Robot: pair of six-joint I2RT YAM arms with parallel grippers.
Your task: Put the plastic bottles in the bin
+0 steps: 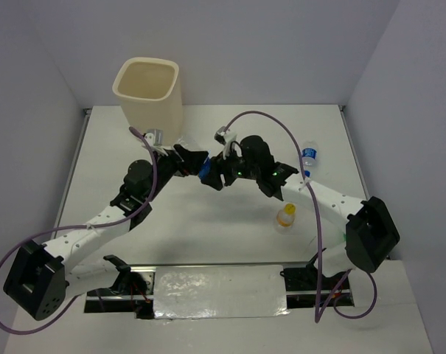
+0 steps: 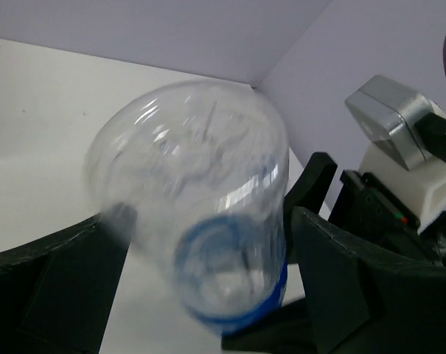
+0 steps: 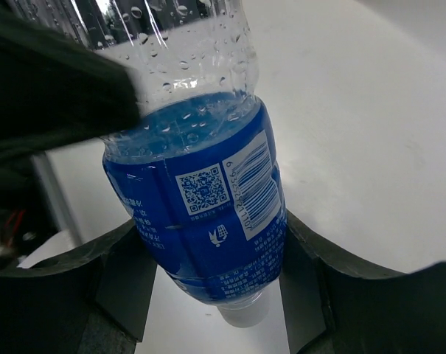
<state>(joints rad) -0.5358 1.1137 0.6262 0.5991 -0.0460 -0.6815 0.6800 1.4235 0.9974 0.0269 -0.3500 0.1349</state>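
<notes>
A blue-labelled clear bottle [image 1: 206, 173] hangs above the table's middle, held by my right gripper alone. My left gripper [image 1: 195, 163] is open around its clear end; in the left wrist view the bottle [image 2: 200, 221] fills the gap of my left gripper [image 2: 208, 243]. My right gripper [image 1: 217, 177] is shut on its blue label [image 3: 208, 214], as the view from my right gripper [image 3: 215, 254] shows. The cream bin [image 1: 149, 92] stands at the back left. A second blue-labelled bottle [image 1: 308, 156] and a short orange-capped bottle [image 1: 285, 217] sit at the right.
White walls close the table at the back and both sides. A shiny sheet [image 1: 219, 291] lies between the arm bases at the near edge. Purple cables [image 1: 281, 129] loop over both arms.
</notes>
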